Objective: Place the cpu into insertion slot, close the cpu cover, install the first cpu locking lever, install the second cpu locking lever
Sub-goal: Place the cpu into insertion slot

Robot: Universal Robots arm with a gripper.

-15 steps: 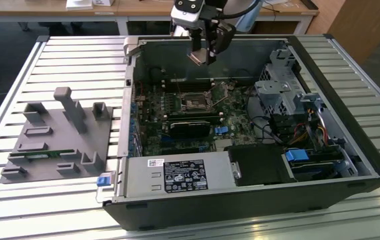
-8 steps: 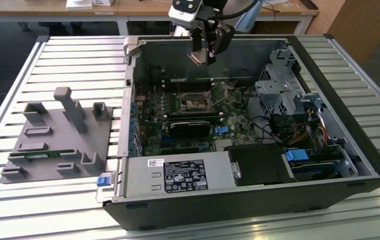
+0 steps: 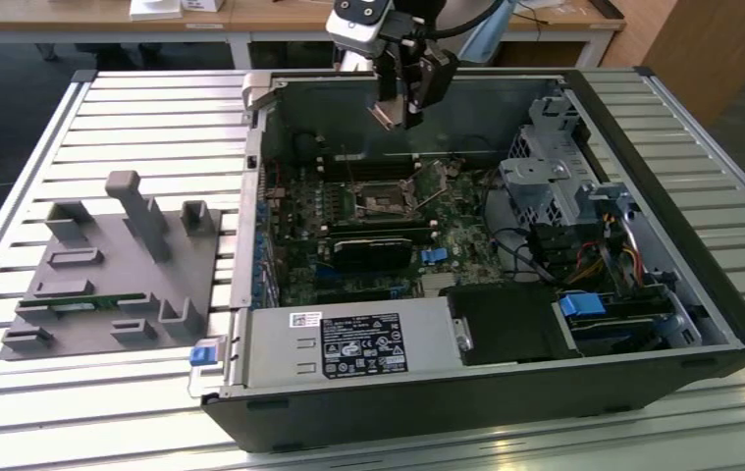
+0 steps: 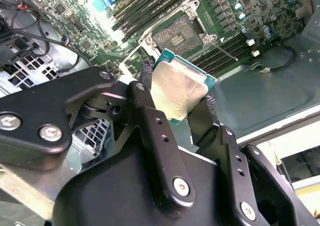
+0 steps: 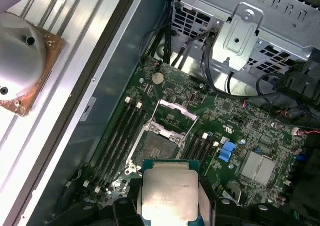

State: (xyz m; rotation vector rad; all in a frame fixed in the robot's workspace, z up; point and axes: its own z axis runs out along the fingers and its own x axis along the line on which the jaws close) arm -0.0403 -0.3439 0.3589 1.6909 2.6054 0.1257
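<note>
My gripper (image 3: 399, 110) hangs over the open computer case, shut on the cpu (image 4: 177, 88), a flat square chip with a pale silver top and a green edge. The cpu (image 5: 169, 191) is clamped between the two black fingers (image 4: 145, 80) by opposite edges and sits tilted in the air. Below it on the green motherboard lies the insertion slot (image 5: 159, 147), dark in its centre with a silver rim, also seen as the insertion slot (image 4: 179, 35) (image 3: 383, 204). The cpu cover (image 5: 176, 111) stands swung up at the slot's far edge. The cpu is apart from the slot.
Long black memory slots (image 5: 122, 131) flank the socket. A black shroud block (image 3: 372, 250), the power supply (image 3: 345, 343) and a metal drive cage (image 3: 549, 177) crowd the case. A grey fixture (image 3: 110, 265) lies on the slatted table at the exterior view's left. My own base, on a copper-coloured plate, stands outside.
</note>
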